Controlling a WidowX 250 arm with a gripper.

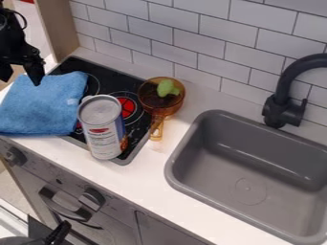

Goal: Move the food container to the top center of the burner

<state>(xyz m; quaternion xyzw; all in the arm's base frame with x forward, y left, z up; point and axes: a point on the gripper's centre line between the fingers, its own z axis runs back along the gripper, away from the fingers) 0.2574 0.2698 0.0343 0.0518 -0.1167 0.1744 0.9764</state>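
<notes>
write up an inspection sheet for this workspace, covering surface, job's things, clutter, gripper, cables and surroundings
Surface: white counter with black stove top
Job's things: food container upright on the stove top's near side, beside a red burner mark
Clutter: blue cloth partly over the stove top; amber pan with green item inside
Gripper: open, upper left, near the cloth
Cables: thin black loop by the arm
Surroundings: grey sink, dark faucet, tiled wall

a pale-topped, cylindrical white-and-blue food container (102, 131) stands upright near the front edge of the flat black burner (138, 136), marked with red and white rings.
</notes>
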